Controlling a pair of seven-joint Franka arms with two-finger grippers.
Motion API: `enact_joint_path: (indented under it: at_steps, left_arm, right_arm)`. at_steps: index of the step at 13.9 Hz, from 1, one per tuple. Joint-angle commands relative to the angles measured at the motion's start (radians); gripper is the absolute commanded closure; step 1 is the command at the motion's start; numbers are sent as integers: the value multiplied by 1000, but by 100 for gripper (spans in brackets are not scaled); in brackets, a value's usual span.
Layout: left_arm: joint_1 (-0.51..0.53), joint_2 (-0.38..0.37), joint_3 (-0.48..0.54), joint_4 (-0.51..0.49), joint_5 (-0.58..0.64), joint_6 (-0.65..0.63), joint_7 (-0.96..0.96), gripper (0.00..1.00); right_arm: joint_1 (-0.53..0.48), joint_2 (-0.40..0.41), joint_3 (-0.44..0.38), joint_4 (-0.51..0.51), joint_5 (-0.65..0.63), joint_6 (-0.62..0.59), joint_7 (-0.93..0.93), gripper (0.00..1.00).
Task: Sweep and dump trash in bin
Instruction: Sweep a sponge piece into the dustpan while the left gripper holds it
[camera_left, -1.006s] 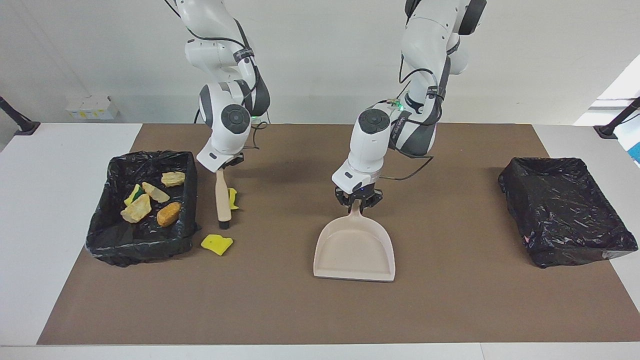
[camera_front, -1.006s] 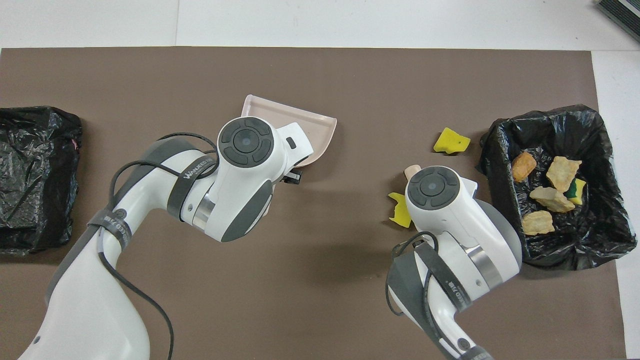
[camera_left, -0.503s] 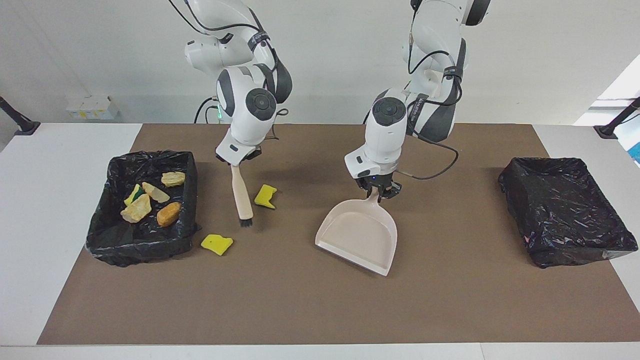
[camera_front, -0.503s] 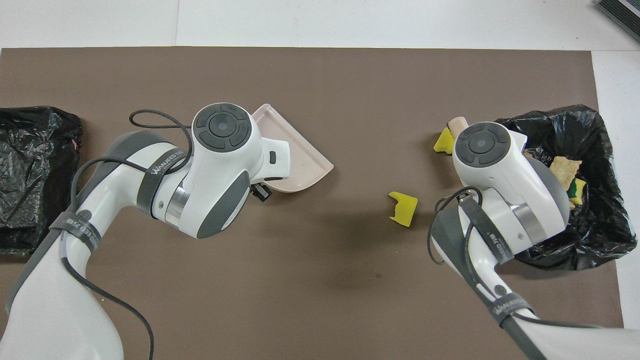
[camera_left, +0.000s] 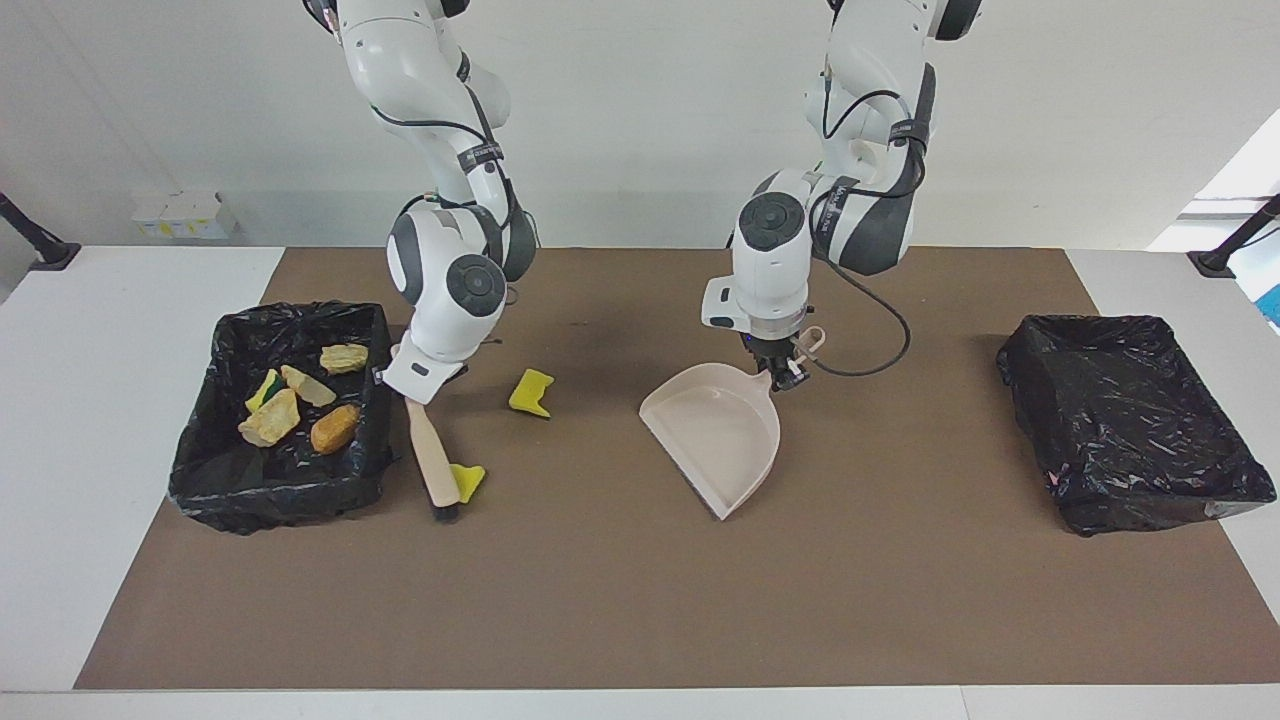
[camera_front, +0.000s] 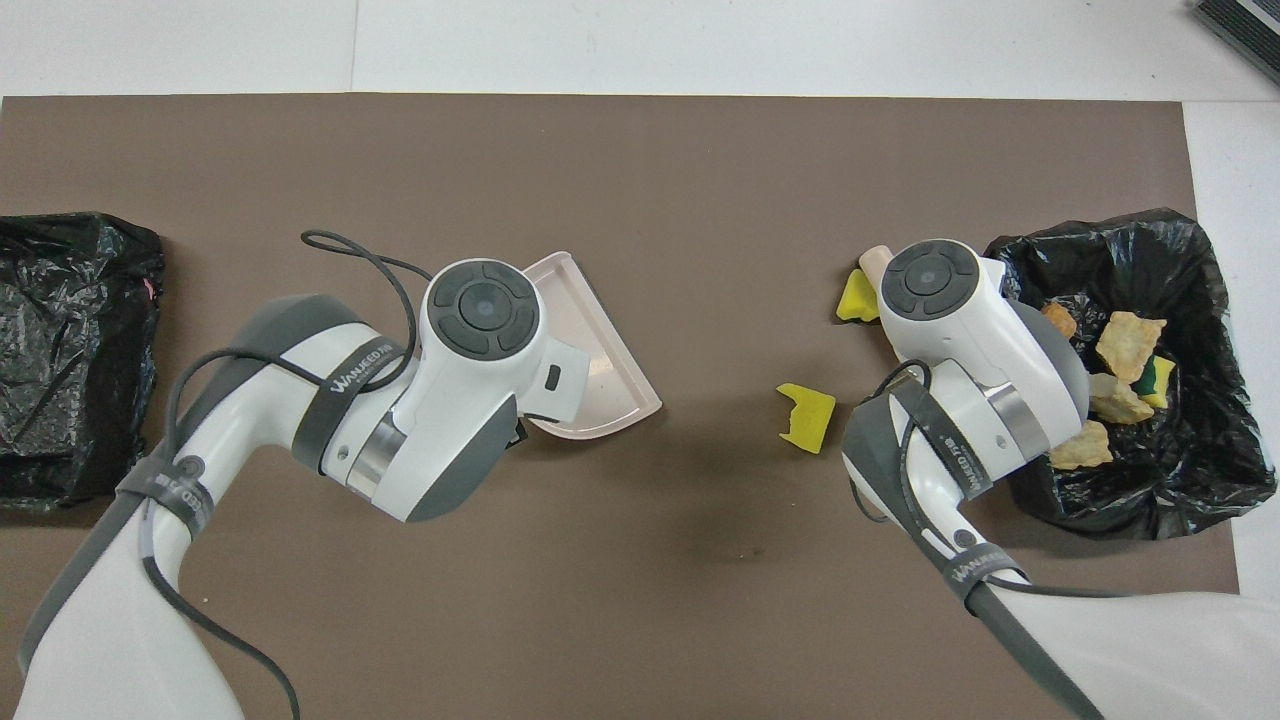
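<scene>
My right gripper (camera_left: 422, 388) is shut on the beige brush (camera_left: 433, 462), which slants down beside the trash bin (camera_left: 205, 480). Its bristles rest against a yellow sponge scrap (camera_left: 467, 481) (camera_front: 858, 298). A second yellow scrap (camera_left: 530, 392) (camera_front: 808, 417) lies nearer to the robots, between bin and dustpan. Several tan lumps (camera_left: 271, 418) and a sponge piece lie in that bin (camera_front: 1180, 500). My left gripper (camera_left: 777, 371) is shut on the handle of the beige dustpan (camera_left: 715, 435) (camera_front: 595, 350), whose mouth faces the right arm's end of the table.
A second black-lined bin (camera_left: 1130, 425) (camera_front: 70, 350) stands at the left arm's end of the brown mat, with nothing showing inside it. White table borders the mat (camera_left: 600, 600) on all sides but the robots'.
The right arm swung the brush over to the farther yellow scrap by the bin and nudged it toward the dustpan. The left arm turned the dustpan's mouth toward the scraps.
</scene>
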Motion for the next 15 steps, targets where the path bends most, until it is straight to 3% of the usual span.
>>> enact_joint_path:
  at_steps: [1, 4, 7, 10, 12, 15]
  left_arm:
    - [-56, -113, 8, -152, 65, 33, 15, 100]
    - [-82, -156, 8, -221, 65, 45, 14, 100]
    - [-99, -170, 6, -250, 65, 48, 15, 100]
    - [-91, -170, 6, -265, 65, 97, 20, 100]
    - [-88, -170, 6, -268, 65, 117, 21, 100]
    - [-88, -170, 6, -271, 65, 130, 21, 100]
  right_arm:
    - [47, -14, 11, 9, 146, -37, -47, 100]
    - [115, -15, 14, 65, 267, -92, -38, 100]
    - [49, -38, 8, 130, 272, -167, -49, 100]
    - [-31, -81, 8, 37, 290, -119, -24, 100]
    - [-35, -144, 8, -101, 338, 39, 5, 100]
    - [-20, -138, 10, -128, 395, 90, 5, 100]
